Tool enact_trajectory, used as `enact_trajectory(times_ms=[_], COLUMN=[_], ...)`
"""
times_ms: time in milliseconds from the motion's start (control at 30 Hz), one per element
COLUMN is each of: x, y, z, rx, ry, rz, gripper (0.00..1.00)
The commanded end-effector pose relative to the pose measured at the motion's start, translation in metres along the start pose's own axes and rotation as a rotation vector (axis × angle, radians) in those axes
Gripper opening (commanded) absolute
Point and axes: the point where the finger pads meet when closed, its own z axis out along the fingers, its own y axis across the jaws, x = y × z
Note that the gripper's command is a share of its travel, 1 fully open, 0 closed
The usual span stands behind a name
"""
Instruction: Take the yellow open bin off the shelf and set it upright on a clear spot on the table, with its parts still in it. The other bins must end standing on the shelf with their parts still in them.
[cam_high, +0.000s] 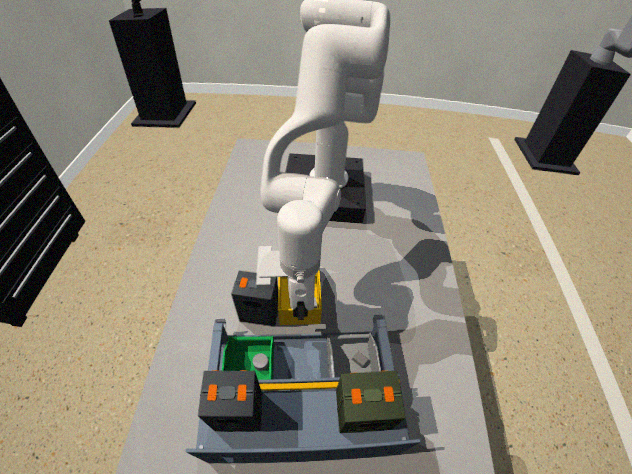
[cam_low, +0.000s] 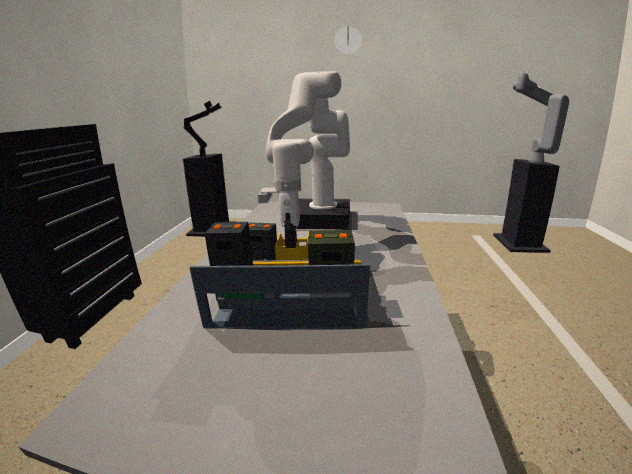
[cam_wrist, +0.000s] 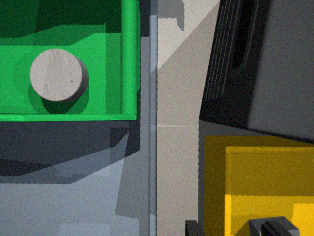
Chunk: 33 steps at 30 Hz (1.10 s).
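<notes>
Gripper (cam_high: 300, 312) (cam_low: 289, 244) above grey table (cam_high: 204, 265) (cam_low: 306, 408), speckled tan floor (cam_high: 122, 204) (cam_low: 576, 285) around.

Looked like a robotics lab or workshop: spare arms on black pedestals (cam_high: 153, 71) (cam_low: 205, 193), black tool cabinet (cam_high: 30, 214) (cam_low: 76, 239), speckled floor (cam_high: 137, 204) (cam_low: 459, 265), white floor line (cam_high: 556, 270) (cam_low: 541, 308), bare grey walls (cam_high: 229, 45) (cam_low: 433, 102).

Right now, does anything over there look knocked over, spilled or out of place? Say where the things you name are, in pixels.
Nothing looks spilled or tipped. The yellow bin (cam_high: 301, 321) (cam_low: 292, 251) (cam_wrist: 260, 172) is off the shelf (cam_high: 306, 408) (cam_low: 280, 279), upright beside a dark case (cam_high: 255, 301) (cam_wrist: 285, 65). The green bin (cam_high: 271, 352) (cam_low: 242, 295) (cam_wrist: 129, 60) stands on the shelf with its round part (cam_high: 260, 361) (cam_wrist: 56, 75) inside.
</notes>
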Motion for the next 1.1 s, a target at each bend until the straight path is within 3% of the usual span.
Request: enact_trajectory(times_ms=[0, 433, 1067], x=[0.0, 0.0, 0.0], y=[-0.001, -0.001, -0.001], z=[-0.01, -0.038, -0.038], rx=[0.002, 0.002, 0.002], ry=[0.005, 0.005, 0.005], rz=[0.0, 0.0, 0.0], gripper=[0.34, 0.34, 0.34])
